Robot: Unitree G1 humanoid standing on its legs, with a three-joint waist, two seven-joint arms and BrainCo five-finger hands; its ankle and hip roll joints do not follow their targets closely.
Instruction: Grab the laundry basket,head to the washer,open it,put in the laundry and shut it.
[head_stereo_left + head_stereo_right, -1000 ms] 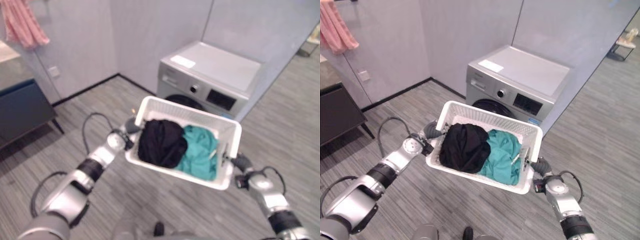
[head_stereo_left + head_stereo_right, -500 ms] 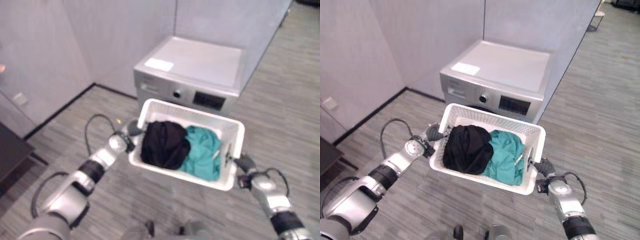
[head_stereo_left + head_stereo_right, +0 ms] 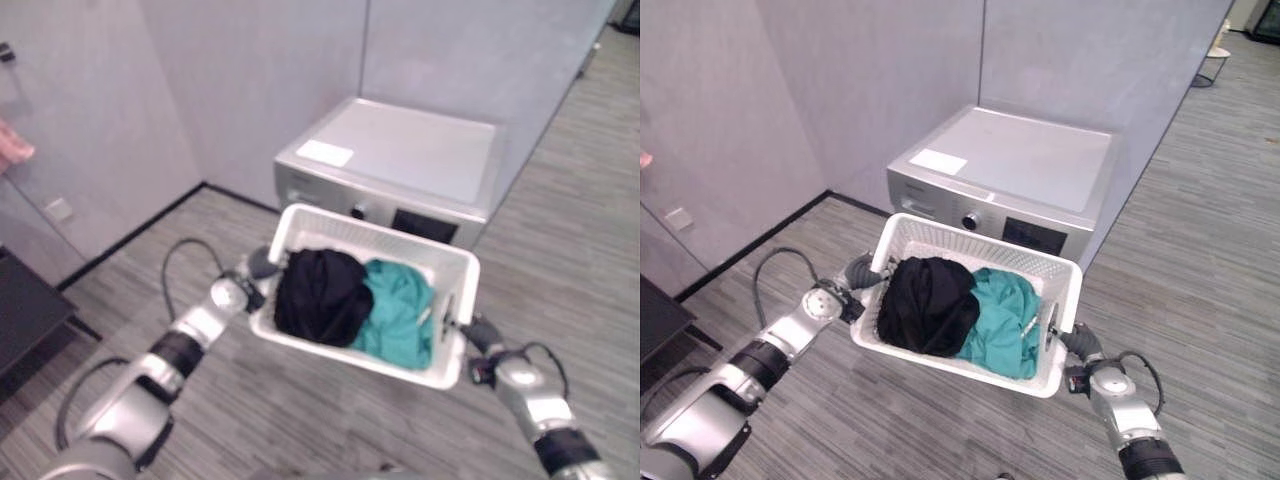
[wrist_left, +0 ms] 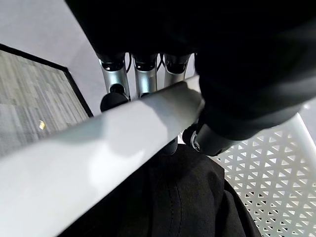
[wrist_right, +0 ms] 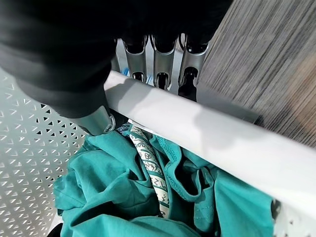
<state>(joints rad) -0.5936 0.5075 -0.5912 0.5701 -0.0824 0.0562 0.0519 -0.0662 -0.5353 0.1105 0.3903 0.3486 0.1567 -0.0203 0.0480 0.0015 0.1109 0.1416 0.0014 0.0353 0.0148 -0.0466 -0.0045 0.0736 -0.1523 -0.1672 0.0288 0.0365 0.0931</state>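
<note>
1. White basket held off the floor, just before the washer.
2. Left hand clamped on its left rim, right hand on its right rim.
3. Black garment and teal garment inside.

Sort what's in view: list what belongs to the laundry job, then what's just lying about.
Job:
laundry basket, held by left hand and right hand
black garment
teal garment
washer

Lying about:
dark furniture
pink cloth
</note>
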